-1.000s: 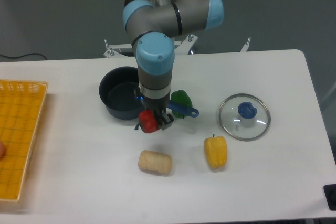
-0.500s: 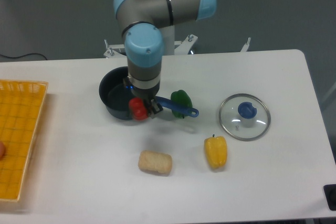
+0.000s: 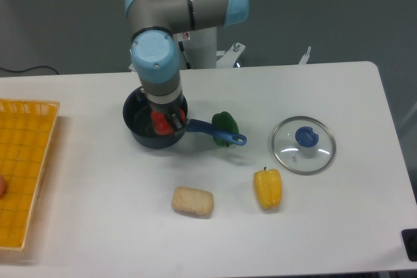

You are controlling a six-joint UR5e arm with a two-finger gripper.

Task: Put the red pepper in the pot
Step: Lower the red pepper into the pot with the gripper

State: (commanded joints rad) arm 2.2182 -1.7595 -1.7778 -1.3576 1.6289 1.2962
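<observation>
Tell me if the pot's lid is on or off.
Off. The lid lies flat on the table, right of the pot, whose top is open.

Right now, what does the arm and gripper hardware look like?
Silver-grey tubular arm with light-blue joint caps, one cap facing the camera above the wrist. A small red-and-white label sits on the base column. The gripper is small and dark, two fingers. A loose black cable is visible behind the table at the far left.

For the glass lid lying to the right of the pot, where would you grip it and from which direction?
Take the glass lid by its blue knob, coming straight down from above. The lid lies flat on the table with the knob raised at its centre, the only part that two fingers could close around; the thin rim sits flush against the surface. The space around it looks open, so a vertical approach seems unobstructed.
</observation>
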